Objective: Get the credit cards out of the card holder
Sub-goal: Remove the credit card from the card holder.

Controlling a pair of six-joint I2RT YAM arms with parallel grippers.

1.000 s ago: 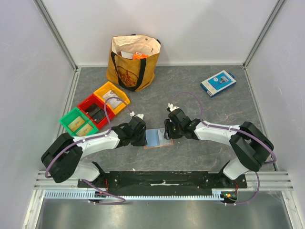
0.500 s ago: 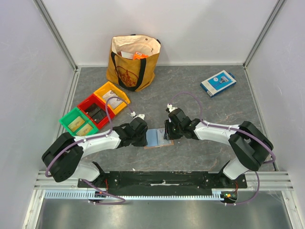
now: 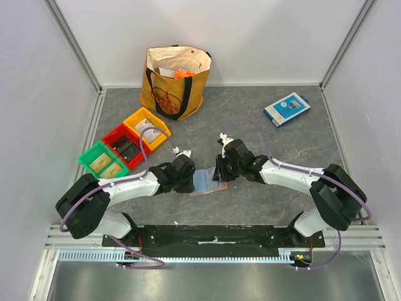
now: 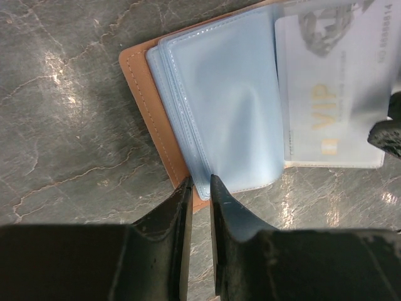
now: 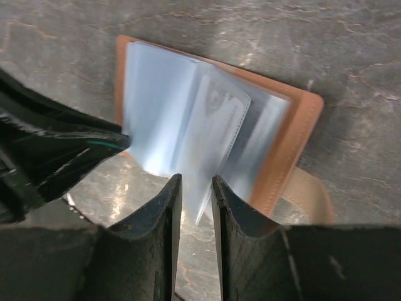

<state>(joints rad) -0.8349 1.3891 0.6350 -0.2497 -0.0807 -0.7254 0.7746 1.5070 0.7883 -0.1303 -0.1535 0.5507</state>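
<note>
Left wrist view shows the open holder [image 4: 141, 88] flat between both arms, left gripper [image 4: 200, 183] pinching its near edge, card [image 4: 332, 100] lying toward the nearer right gripper [image 5: 196, 182], whose narrowed jaws straddle a sleeve [image 5: 216, 132], grip unclear.

The grey marbled counter [image 3: 250, 113] carries an open card holder [image 3: 205, 182] near the middle. On the left, a yellow bin [image 3: 146, 123], red bin [image 3: 124, 143] and green bin [image 3: 102, 160] sit touching in a diagonal row. A tote bag [image 3: 175, 81] stands at the far edge, and a blue-and-white box [image 3: 286, 109] lies far right.
</note>
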